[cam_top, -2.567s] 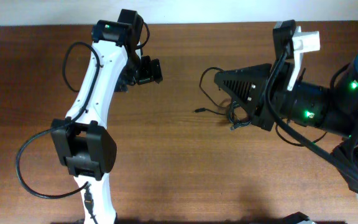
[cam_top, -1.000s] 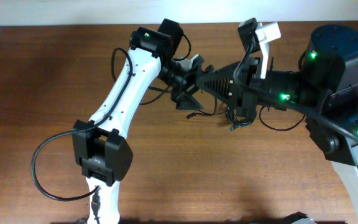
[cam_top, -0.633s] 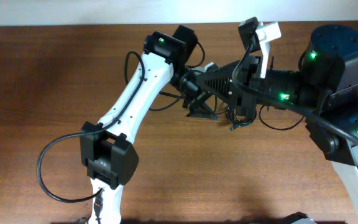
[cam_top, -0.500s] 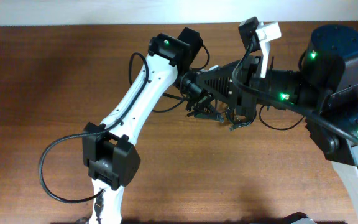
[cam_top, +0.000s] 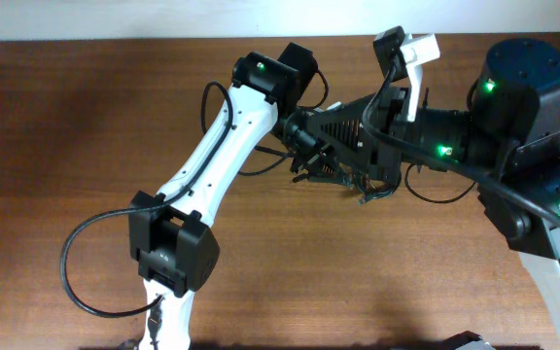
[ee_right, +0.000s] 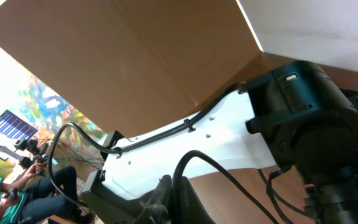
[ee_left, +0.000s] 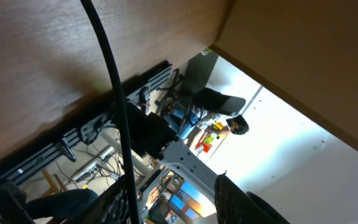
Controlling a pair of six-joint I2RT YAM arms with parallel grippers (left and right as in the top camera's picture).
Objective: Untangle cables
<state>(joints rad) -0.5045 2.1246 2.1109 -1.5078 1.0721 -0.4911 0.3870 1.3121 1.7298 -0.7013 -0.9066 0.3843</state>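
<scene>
Presently: Two End Effectors Crowded Above One Tangle

Item 1, cables (cam_top: 369, 191): a dark knot on the tabletop (cam_top: 66, 146), mostly hidden under the right arm; loops trail out on either side of it.

Item 2, left end effector (cam_top: 317, 171): well above the table, left of the cables in the overhead view. In the left wrist view its fingers (ee_left: 232, 198) appear spread, with a black strand running past one of them and not pinched.

Item 3, right end effector (cam_top: 321, 124): high over the cables, just above them in the overhead view, its tip overlapping the left wrist. It is shut; whether it is pinching anything cannot be told.

Hazards, as judged:
- Collision, since both end effectors share the space above the cables.
- Snagging, if a loop catches on a wrist and the whole knot drags.
- Tightening, if both pull the same strand.
</scene>
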